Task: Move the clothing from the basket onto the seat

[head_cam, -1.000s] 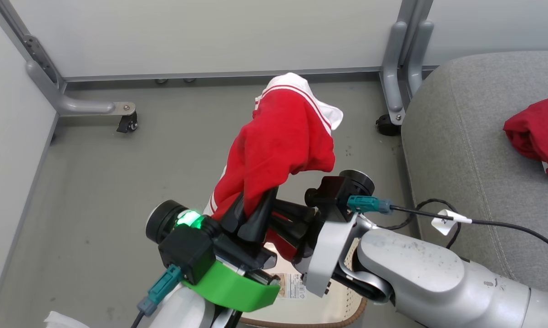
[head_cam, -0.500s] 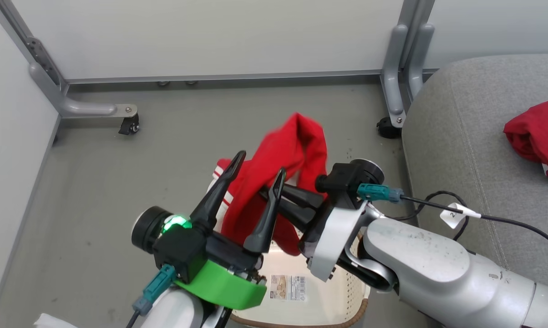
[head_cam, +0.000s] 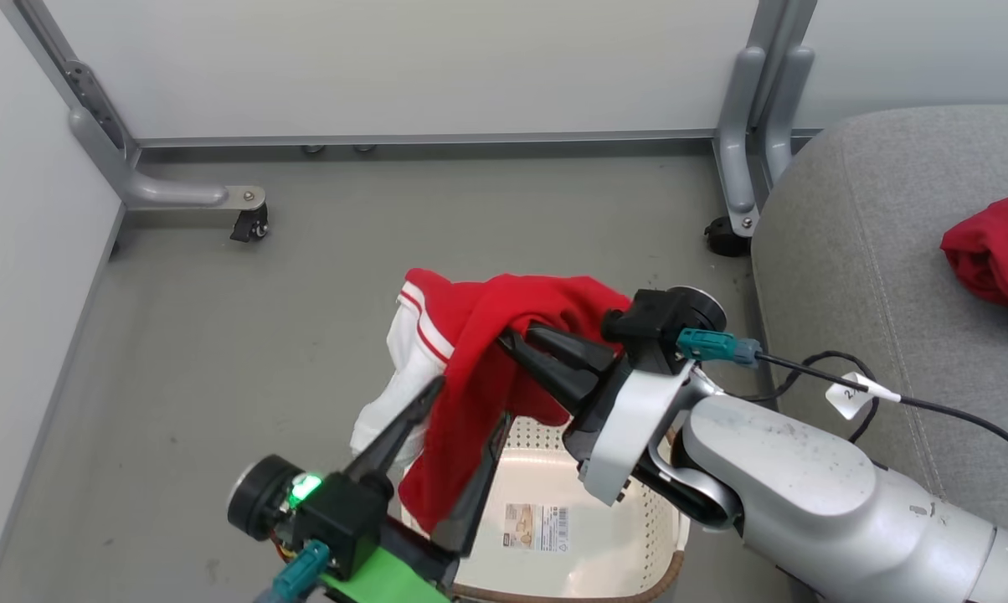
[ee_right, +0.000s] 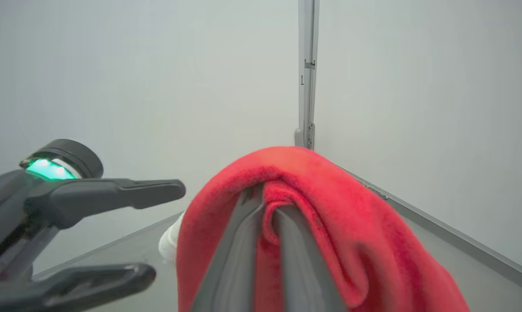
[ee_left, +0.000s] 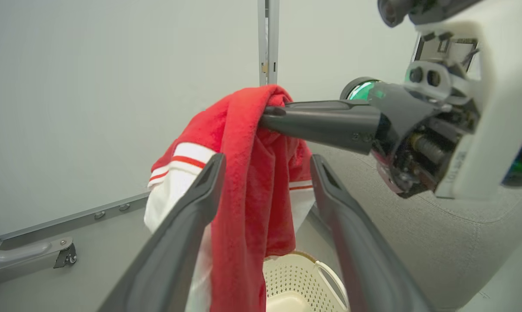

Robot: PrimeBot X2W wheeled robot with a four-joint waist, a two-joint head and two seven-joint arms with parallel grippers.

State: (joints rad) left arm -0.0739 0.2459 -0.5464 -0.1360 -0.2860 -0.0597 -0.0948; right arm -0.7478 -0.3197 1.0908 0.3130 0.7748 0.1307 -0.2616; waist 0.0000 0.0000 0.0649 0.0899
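Observation:
A red garment with white stripes and trim [head_cam: 479,360] hangs above the basket [head_cam: 638,536], draped over my right gripper [head_cam: 508,339], which is shut on a fold of it. The right wrist view has the fabric [ee_right: 330,225] pinched between the two closed fingers of the right gripper [ee_right: 267,206]. My left gripper [head_cam: 469,404] stands open below, its fingers either side of the hanging cloth [ee_left: 248,195] without pressing it. A second red garment [head_cam: 994,251] lies on the grey seat [head_cam: 872,251] at the right.
Grey partition frames stand on the floor behind, with a caster [head_cam: 249,226] at the left and a post foot [head_cam: 726,239] beside the seat's corner. A black cable with a white tag [head_cam: 847,394] runs from my right wrist across the seat's edge.
My left gripper has opened, let go of the garment and dropped lower. The garment has slumped from a raised bunch to hang over the right gripper's fingers.

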